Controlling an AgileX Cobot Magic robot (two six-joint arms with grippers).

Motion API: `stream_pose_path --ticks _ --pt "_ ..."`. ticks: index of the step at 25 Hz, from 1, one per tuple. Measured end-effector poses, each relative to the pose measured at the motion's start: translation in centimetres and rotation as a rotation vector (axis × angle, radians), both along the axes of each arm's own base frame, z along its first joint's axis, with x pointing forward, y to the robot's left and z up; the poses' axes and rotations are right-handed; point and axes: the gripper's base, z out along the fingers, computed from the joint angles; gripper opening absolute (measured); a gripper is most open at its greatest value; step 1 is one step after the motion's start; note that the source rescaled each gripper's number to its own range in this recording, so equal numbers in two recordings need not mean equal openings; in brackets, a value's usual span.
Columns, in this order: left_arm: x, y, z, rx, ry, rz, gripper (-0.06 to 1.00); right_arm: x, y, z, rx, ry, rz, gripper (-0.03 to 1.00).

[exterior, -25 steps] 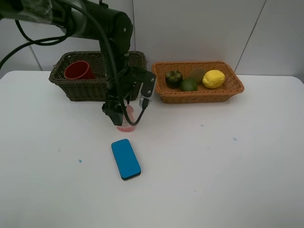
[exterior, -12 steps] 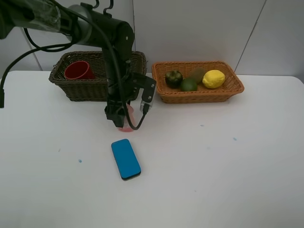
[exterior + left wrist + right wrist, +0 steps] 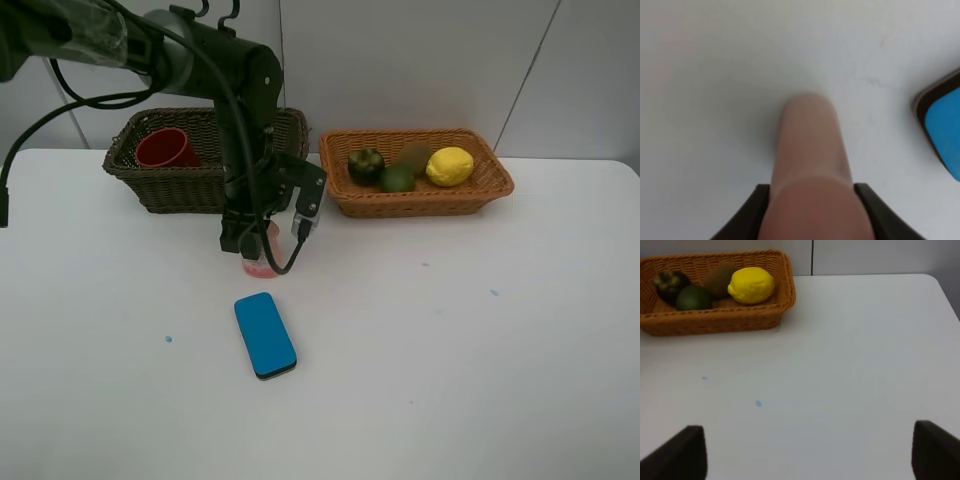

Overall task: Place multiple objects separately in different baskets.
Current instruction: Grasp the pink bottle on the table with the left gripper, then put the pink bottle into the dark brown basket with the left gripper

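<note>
My left gripper (image 3: 255, 238) is shut on the pink bottle (image 3: 263, 258), which stands on the white table in front of the dark olive-brown basket (image 3: 170, 188). In the left wrist view the bottle (image 3: 810, 145) sits between both dark fingers. The blue flat block (image 3: 265, 334) lies on the table just in front of the bottle. The red cup (image 3: 166, 148) lies in the dark basket. The mangosteen (image 3: 365, 164), lime (image 3: 396, 178), kiwi (image 3: 415, 155) and lemon (image 3: 449, 166) lie in the light orange basket (image 3: 420, 203). My right gripper (image 3: 810, 455) is open and empty. The white marker is out of view.
The two baskets stand side by side at the table's back edge, against a white wall. The left arm's cable (image 3: 285, 260) hangs beside the bottle. A few small blue specks (image 3: 168, 339) mark the tabletop.
My left gripper has straightened over the pink bottle and closed around it. The bottle and the blue block stay where they were. The right side has not changed.
</note>
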Motion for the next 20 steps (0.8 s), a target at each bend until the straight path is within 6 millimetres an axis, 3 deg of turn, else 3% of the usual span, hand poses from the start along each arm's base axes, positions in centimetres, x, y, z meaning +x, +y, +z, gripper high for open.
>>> stream_pose_path --ticks 13,15,20 --pt "0.0 0.0 0.7 0.001 -0.003 -0.001 0.41 0.0 0.0 0.0 0.000 0.000 0.000 0.87" --pt "0.0 0.0 2.1 -0.006 -0.018 -0.001 0.41 0.0 0.0 0.0 0.000 0.000 0.000 0.87" --pt "0.4 -0.1 8.6 -0.068 -0.131 -0.002 0.41 0.0 0.0 0.0 0.000 0.000 0.000 0.87"
